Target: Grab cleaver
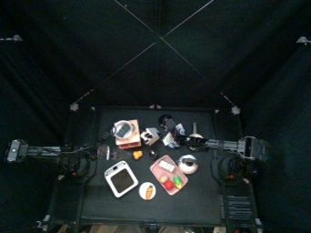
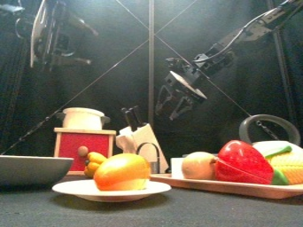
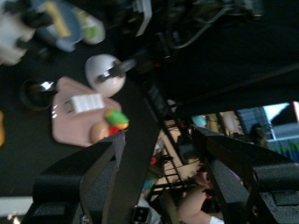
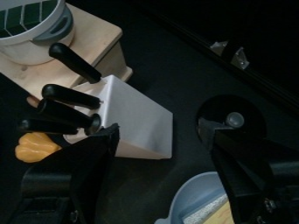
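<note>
I see my right gripper [image 4: 158, 162] hanging over the white knife block [image 4: 131, 122], its two black jaws spread apart with nothing between them. The block is a smooth, slanted wedge, and several rounded black handles [image 4: 65, 101] stick out of its top. The cleaver must be one of these, in the block at the middle of the right wrist frame, but I cannot tell which handle is its own.

Just beside the block at the upper left stands a pale wooden box [image 4: 87, 48] with a ribbed white bowl [image 4: 30, 22] on it. In the front view the same box shows a red face [image 2: 83, 142] and the block [image 2: 144, 146] stands right of it. A glossy mango [image 2: 122, 171] lies on a white plate [image 2: 112, 191] in the lower middle, in front of the block. At the lower right a pink tray [image 2: 225, 186] carries a shiny red pepper [image 2: 243, 162].

My left gripper [image 3: 163, 188] is raised and its jaws stand wide apart, grasping nothing.
</note>
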Available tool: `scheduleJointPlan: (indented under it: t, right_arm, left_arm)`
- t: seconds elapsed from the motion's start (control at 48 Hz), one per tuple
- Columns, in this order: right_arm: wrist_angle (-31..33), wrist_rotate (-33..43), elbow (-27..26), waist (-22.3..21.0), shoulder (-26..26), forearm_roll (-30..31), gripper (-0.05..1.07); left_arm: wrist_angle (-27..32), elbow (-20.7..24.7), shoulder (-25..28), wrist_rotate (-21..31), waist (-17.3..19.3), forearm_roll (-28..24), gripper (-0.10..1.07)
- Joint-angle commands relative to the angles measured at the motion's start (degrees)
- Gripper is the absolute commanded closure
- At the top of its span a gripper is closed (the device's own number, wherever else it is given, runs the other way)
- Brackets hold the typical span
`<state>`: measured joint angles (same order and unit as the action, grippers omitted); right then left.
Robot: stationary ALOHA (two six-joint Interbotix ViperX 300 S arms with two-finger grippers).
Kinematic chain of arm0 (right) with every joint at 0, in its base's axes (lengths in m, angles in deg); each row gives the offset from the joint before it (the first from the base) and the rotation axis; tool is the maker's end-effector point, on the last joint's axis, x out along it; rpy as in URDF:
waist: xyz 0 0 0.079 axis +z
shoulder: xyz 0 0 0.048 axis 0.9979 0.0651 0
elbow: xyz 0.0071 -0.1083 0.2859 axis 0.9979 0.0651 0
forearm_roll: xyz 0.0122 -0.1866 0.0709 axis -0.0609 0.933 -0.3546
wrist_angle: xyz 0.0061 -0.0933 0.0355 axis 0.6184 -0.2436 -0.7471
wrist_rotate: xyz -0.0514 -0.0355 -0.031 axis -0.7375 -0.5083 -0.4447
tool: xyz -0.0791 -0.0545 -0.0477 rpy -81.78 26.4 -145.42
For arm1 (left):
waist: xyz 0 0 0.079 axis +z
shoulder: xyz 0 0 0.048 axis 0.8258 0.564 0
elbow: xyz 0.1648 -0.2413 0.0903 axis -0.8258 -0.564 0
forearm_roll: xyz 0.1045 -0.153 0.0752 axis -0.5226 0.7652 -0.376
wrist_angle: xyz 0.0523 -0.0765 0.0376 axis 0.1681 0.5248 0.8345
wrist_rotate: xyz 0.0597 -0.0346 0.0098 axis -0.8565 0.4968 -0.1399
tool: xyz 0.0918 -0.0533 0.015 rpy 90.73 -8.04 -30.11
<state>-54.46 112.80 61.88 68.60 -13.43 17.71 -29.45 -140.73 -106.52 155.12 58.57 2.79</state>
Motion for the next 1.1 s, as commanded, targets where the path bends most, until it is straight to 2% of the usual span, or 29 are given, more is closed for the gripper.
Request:
scheduleJointPlan:
  t: [0.0, 0.208, 0.333, 0.458, 0.542, 0.667, 0.792, 0.917, 1.0, 1.083]
  right_arm:
    - [-0.26, -0.09, -1.41, -0.26, -2.02, 0.09, 0.01]
    - [-0.26, -0.18, -1.14, -0.26, -2.02, 0.09, 0.01]
    - [-0.26, -0.09, -1.23, -0.26, -2.02, 0.18, 0.01]
    - [-0.26, -0.18, -1.49, -0.26, -2.02, 0.26, 0.01]
    - [-0.26, -0.18, -1.49, -0.26, -2.02, 0.35, 0.01]
    - [-0.26, -0.18, -1.58, -0.44, -2.02, 0.53, 0.01]
    - [-0.26, -0.18, -1.58, -0.44, -2.02, 0.62, 0.01]
    - [-0.26, -0.18, -1.67, -0.44, -1.93, 0.79, 0.01]
    - [-0.35, -0.18, -1.67, -0.44, -2.02, 0.97, 0.01]
    - [-0.35, -0.18, -1.67, -0.62, -2.02, 0.97, 0.01]
  left_arm:
    - [0.79, 6.86, -0.88, -2.9, -1.41, -1.49, 0.02]
    - [3.16, 10.46, -1.67, -3.25, -3.25, -3.78, 0.02]
    - [5.36, 11.25, -1.67, -3.25, -4.75, -2.55, 0.02]
    - [6.06, 12.04, -2.37, -3.6, -6.68, 2.2, 0.02]
    - [6.68, 13.71, -2.9, -4.04, -9.05, 0.26, 0.02]
    - [12.13, 17.14, -2.9, -4.22, -12.92, -3.43, 0.02]
    - [17.4, 19.34, -2.99, -5.89, -15.73, -3.08, 0.02]
    - [22.59, 20.83, -2.99, -10.81, -17.49, 1.85, 0.02]
    - [29.09, 22.76, -2.99, -18.63, -18.81, 9.05, 0.02]
    - [37.53, 26.37, -2.9, -29.27, -19.42, 16.7, 0.02]
